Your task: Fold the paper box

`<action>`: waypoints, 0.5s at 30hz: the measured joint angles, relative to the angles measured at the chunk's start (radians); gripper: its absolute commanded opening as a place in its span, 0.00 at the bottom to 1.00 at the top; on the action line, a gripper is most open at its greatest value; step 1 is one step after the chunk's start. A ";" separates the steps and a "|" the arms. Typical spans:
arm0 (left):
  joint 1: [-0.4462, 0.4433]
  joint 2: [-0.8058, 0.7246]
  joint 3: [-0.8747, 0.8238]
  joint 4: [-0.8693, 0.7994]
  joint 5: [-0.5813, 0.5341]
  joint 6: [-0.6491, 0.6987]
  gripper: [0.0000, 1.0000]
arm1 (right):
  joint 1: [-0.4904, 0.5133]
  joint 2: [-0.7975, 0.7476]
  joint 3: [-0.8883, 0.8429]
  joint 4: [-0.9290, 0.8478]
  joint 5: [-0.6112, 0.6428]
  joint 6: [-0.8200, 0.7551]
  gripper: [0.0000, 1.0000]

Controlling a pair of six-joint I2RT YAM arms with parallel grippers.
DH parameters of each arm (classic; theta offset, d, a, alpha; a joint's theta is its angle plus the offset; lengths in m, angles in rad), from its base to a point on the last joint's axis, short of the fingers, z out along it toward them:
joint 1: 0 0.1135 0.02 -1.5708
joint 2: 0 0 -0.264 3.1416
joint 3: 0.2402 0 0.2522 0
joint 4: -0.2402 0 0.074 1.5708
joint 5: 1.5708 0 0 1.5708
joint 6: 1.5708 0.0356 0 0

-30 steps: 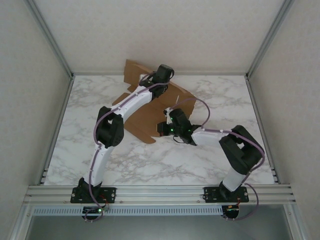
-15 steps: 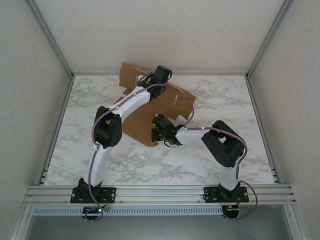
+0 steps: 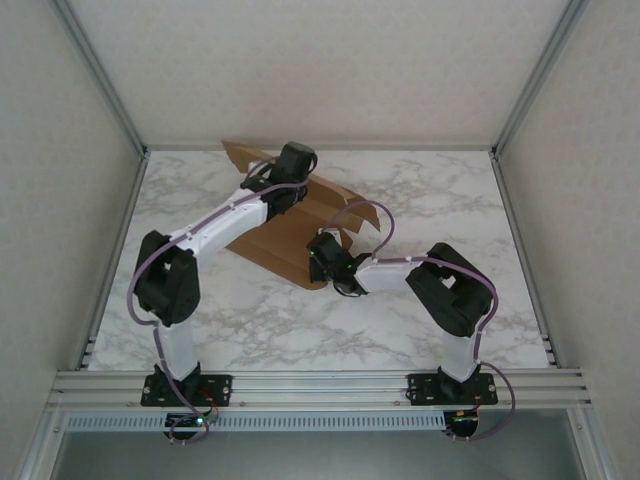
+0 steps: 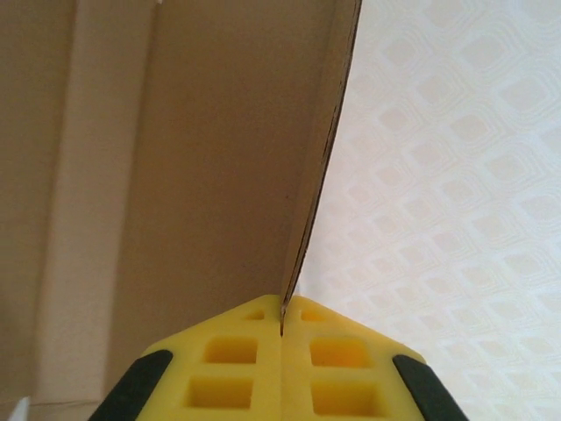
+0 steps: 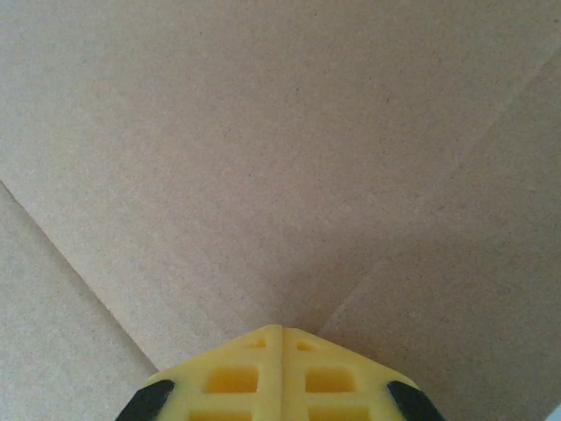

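The paper box (image 3: 272, 243) is a brown die-cut cardboard sheet lying at the back middle of the marble table, with its far panel raised. My left gripper (image 3: 284, 166) reaches over that back part. In the left wrist view its yellow fingers (image 4: 219, 368) are shut on the thin edge of an upright cardboard panel (image 4: 202, 158), with the patterned wall to the right. My right gripper (image 3: 320, 256) sits low on the sheet's near right part. Its shut yellow tips (image 5: 282, 330) rest against flat cardboard (image 5: 263, 132) at a crease, with nothing between them.
White patterned walls and aluminium frame posts (image 3: 100, 80) enclose the marble table (image 3: 450, 200). A metal rail (image 3: 320, 380) runs along the near edge by both arm bases. Bare marble lies to the left, right and front of the sheet.
The left arm has swung left, its elbow dropping outward, taking the raised panel and the sheet leftward. The right gripper has come down and turned almost in place.
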 measured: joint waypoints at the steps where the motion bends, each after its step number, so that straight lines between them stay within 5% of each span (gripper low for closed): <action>1: 0.000 -0.017 -0.030 0.004 0.000 0.000 0.00 | 0.000 -0.001 -0.003 0.005 0.002 -0.004 0.00; 15: -0.008 -0.092 -0.256 0.110 0.049 0.000 0.00 | 0.000 -0.038 -0.052 0.029 0.006 -0.050 0.00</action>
